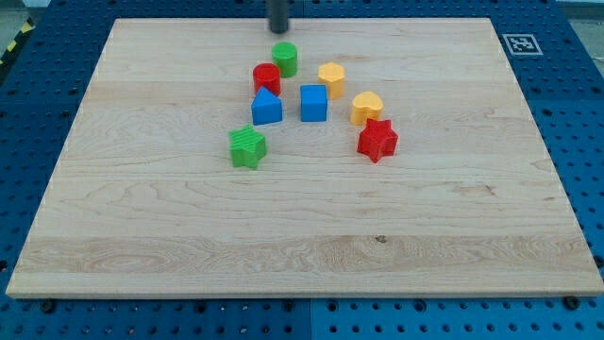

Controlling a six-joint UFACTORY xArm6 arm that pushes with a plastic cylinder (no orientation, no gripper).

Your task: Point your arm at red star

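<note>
Camera view: red star well down-right of my tip.

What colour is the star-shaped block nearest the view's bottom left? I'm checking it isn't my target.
Green: the green star, clearest in the camera view.

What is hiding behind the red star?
Right behind the red star, toward the view's top, a yellow heart block touches it. The star covers the heart's bottom edge, so that part cannot be seen. My tip is far away, near the green cylinder.
</note>
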